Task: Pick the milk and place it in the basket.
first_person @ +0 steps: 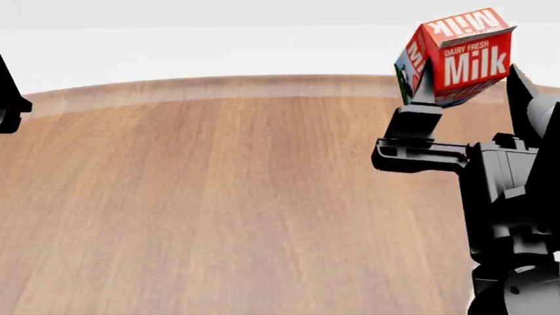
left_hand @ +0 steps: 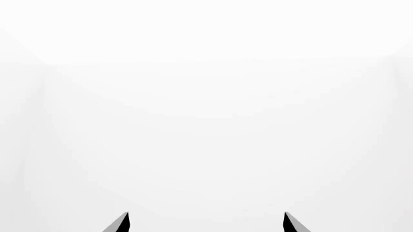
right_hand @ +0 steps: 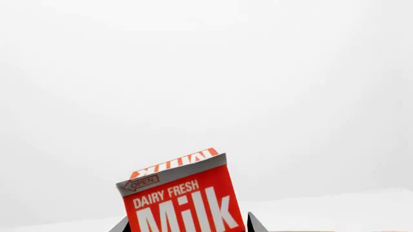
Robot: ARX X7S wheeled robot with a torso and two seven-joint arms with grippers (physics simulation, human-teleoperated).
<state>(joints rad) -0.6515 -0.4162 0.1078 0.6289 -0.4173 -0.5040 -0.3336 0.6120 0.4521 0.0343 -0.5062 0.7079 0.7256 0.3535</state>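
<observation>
The milk (first_person: 462,58) is a red gable-top carton with white "Milk" lettering, held high above the wooden table (first_person: 219,197) at the right of the head view, tilted a little. My right gripper (first_person: 468,82) is shut on it, one finger on each side. In the right wrist view the milk (right_hand: 184,198) fills the gap between the two dark fingertips (right_hand: 255,223). My left gripper (left_hand: 206,222) is open with nothing between its tips, facing a blank white surface. Only a dark piece of the left arm (first_person: 10,98) shows at the head view's left edge. The basket is mostly hidden behind my right arm, with a white sliver showing at the head view's lower right.
The round wooden table spreads across the head view, its far curved edge (first_person: 262,82) against a white floor or wall. My right arm's black links (first_person: 507,210) fill the lower right corner.
</observation>
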